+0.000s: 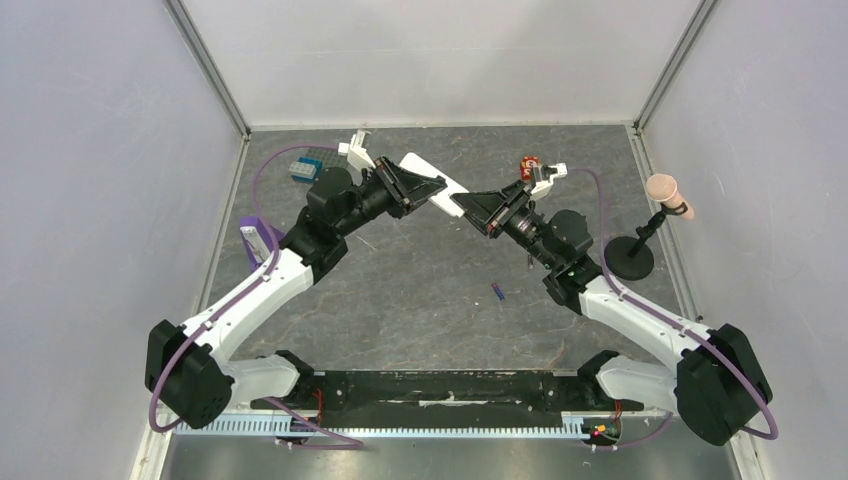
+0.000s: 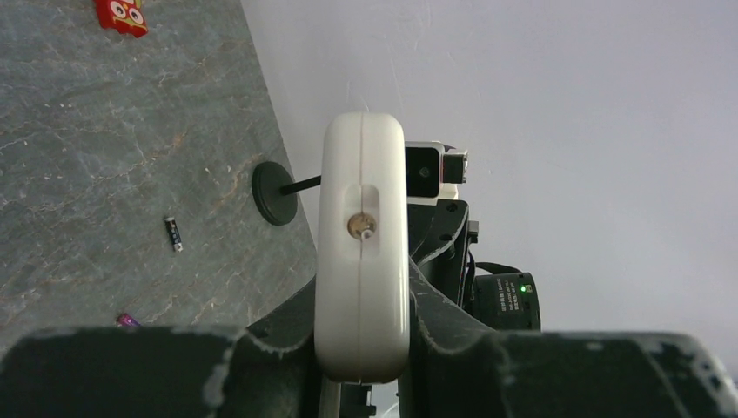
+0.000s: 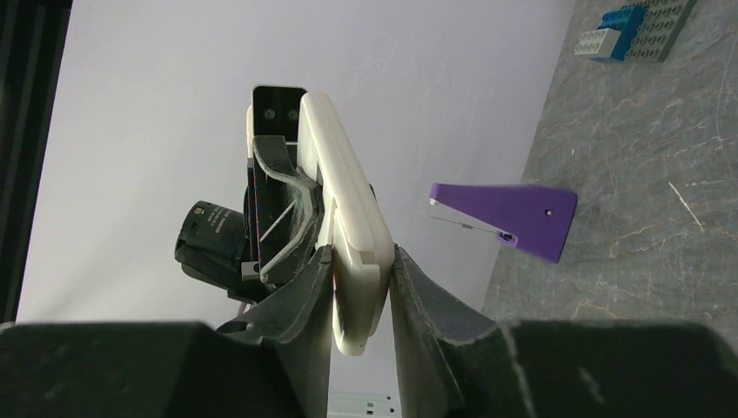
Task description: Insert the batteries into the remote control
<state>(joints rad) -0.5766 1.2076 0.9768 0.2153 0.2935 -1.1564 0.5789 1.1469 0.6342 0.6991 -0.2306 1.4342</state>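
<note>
The remote control point(image 2: 361, 261) is clamped near its middle by the left gripper point(image 1: 432, 189) and at its near end by the right gripper point(image 1: 464, 203) above the far-middle of the grey, veined table point(image 1: 400, 300); its face is hidden. Two batteries are discerned mid-table.

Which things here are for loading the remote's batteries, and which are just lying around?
For the job: white rectangular plastic remote control, gripped by left fingers and right fingers; dark cylindrical battery; purple battery, partly hidden.
Lying about: red-orange toy block; blue and grey bricks; purple wedge stand; black round-based stand.
</note>
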